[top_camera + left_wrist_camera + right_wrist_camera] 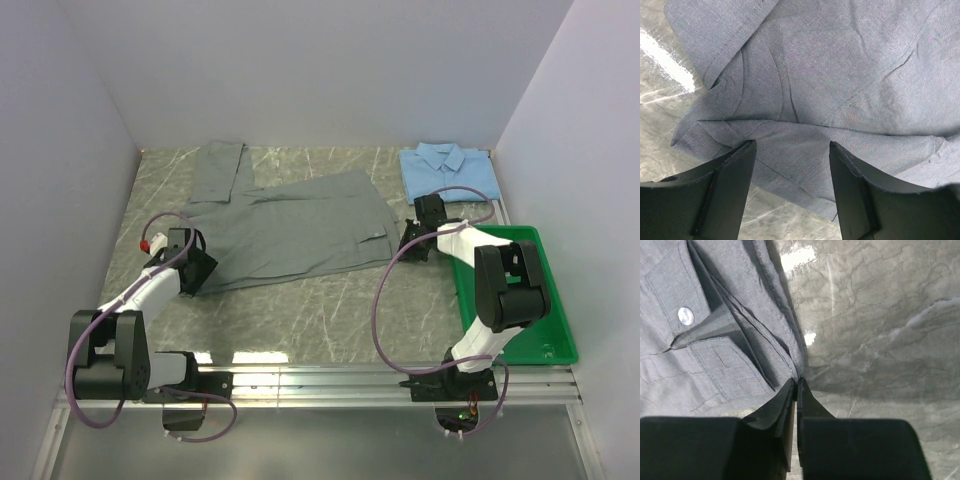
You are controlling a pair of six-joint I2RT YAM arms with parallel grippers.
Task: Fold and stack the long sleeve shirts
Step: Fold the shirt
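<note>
We find the grey shirt (pixel 290 225) spread flat across the middle and left of the marbled table (pixel 330 305), back up, with one sleeve (pixel 222 170) running toward the far wall. The light blue shirt (pixel 448 170) lies folded in the far right corner, collar showing. It is apart from the grey one and just beyond the green tray (pixel 548 300), which sits along the right edge. The left gripper (pixel 790 150) is low over the grey shirt's near left corner. Its fingers stand well apart, with rumpled cloth between and beneath them and nothing clamped. The right gripper (pixel 796 382) is at the shirt's right edge, near an open sleeve cuff. Its fingers are pressed together and pinch the cloth's edge, which rises in a ridge toward the tips. A cuff button (pixel 685 316) shows near that ridge.
</note>
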